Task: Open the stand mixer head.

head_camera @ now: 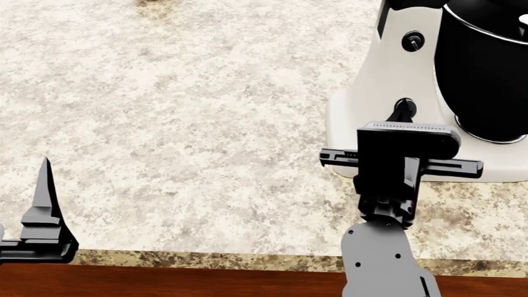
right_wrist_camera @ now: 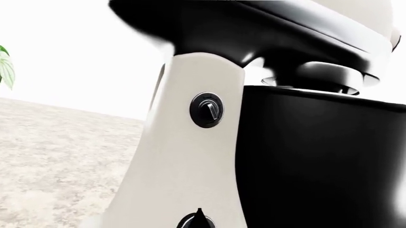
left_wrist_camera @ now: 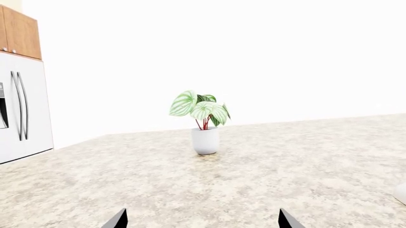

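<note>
two grippers up: my right gripper (head_camera: 402, 162) hangs shut before the mixer column, under the stand mixer head (right_wrist_camera: 266, 28) at the counter's far right corner; left gripper (head_camera: 37, 229) open.

right claw (head_camera: 402, 162): black, boxy, ribbed top | wrist link: grey, screw holes | left claw (head_camera: 41, 229): black, pointed

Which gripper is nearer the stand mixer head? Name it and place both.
Right. The right gripper sits against the mixer's column, below the stand mixer head. The left gripper is far off at the counter's near edge, facing a potted plant.
</note>
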Robot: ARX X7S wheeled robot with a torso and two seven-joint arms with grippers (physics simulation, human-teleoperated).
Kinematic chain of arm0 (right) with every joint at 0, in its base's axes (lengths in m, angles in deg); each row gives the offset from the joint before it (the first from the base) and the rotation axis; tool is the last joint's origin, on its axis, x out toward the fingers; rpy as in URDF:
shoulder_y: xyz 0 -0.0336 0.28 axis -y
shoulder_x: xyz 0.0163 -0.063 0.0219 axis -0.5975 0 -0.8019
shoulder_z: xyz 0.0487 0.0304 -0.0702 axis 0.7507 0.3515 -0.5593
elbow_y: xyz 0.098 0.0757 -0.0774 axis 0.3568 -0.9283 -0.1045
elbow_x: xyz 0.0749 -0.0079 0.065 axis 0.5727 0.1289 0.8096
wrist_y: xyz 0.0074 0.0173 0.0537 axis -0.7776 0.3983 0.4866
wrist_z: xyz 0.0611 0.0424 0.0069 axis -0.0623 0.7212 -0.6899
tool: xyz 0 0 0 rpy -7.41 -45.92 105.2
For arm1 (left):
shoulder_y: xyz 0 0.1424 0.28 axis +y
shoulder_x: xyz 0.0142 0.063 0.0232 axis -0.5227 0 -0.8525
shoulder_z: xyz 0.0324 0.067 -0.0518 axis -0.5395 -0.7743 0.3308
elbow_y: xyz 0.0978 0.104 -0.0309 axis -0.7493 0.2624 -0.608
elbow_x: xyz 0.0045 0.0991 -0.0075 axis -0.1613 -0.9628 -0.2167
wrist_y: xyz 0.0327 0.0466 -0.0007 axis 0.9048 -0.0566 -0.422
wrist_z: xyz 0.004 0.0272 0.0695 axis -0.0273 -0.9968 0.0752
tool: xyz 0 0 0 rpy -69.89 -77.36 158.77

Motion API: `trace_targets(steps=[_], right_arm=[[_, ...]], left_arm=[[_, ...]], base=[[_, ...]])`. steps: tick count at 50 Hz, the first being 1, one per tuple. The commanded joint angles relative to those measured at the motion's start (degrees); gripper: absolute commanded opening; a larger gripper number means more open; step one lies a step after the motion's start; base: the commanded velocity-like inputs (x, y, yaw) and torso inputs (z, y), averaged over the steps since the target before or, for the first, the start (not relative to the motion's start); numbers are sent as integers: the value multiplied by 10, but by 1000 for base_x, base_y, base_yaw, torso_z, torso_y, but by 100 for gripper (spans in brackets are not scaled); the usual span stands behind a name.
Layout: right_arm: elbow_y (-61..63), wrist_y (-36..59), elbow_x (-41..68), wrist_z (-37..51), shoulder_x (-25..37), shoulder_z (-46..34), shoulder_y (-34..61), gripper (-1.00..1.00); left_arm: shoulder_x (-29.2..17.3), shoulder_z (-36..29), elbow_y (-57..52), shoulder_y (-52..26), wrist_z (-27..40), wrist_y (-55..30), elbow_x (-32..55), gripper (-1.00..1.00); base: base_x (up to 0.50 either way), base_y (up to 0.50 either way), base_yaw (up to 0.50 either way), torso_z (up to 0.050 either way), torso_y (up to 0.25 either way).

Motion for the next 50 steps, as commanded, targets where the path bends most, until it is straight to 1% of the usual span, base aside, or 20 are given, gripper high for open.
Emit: trace_targets(steps=[1, 10, 16, 20, 29, 31, 32, 33, 36, 38, 39, 41, 50], right_arm=[[-108, -54, -6, 11, -12, -7, 42, -100], [-205, -109, -13, 23, -21, -15, 79, -100], [-248, -132, -11, 26, -25, -17, 93, -100], [-303, -161, -13, 32, -31, -20, 116, -100], [-300, -161, -6, 33, -29, -18, 115, -100], [-128, -76, 2, 19, -8, -14, 42, -100], [-69, -43, 6, 16, 0, -13, 18, -100], [17, 7, 20, 3, 14, -8, -29, -100], [171, 68, 24, 7, 34, -4, -90, -100], [230, 88, 38, 1, 43, 3, -118, -100], [263, 94, 24, 9, 51, -4, -137, -100], [322, 121, 41, 2, 60, 4, -167, -100], [460, 157, 55, -2, 90, 9, -238, -100]], left_arm=[[-2, 1, 0, 1, 3, 2, 4, 100], [-3, 0, -1, 3, 5, 3, 5, 100], [-4, -1, 0, 2, 7, 2, 6, 100], [-5, -1, -1, 1, 8, 1, 7, 100], [-7, -1, 1, 2, 10, 3, 9, 100], [-7, 1, 2, 1, 11, 4, 10, 100], [-7, 2, 2, 1, 10, 4, 11, 100], [-8, 2, 3, 1, 11, 4, 10, 100], [-10, 5, -6, 5, 12, 1, 13, 100], [-11, 4, -7, 5, 13, 0, 13, 100], [-10, 3, -6, 3, 13, -1, 13, 100], [-10, 1, -5, 1, 14, 0, 12, 100], [-10, -1, -1, -2, 16, 1, 13, 100]], base=[[0, 0, 0, 0, 0], [0, 0, 0, 0, 0], [0, 0, 0, 0, 0], [0, 0, 0, 0, 0], [4, 0, 0, 0, 0], [0, 0, 0, 0, 0], [0, 0, 0, 0, 0], [0, 0, 0, 0, 0], [0, 0, 0, 0, 0], [0, 0, 0, 0, 0], [0, 0, 0, 0, 0], [0, 0, 0, 0, 0], [0, 0, 0, 0, 0]])
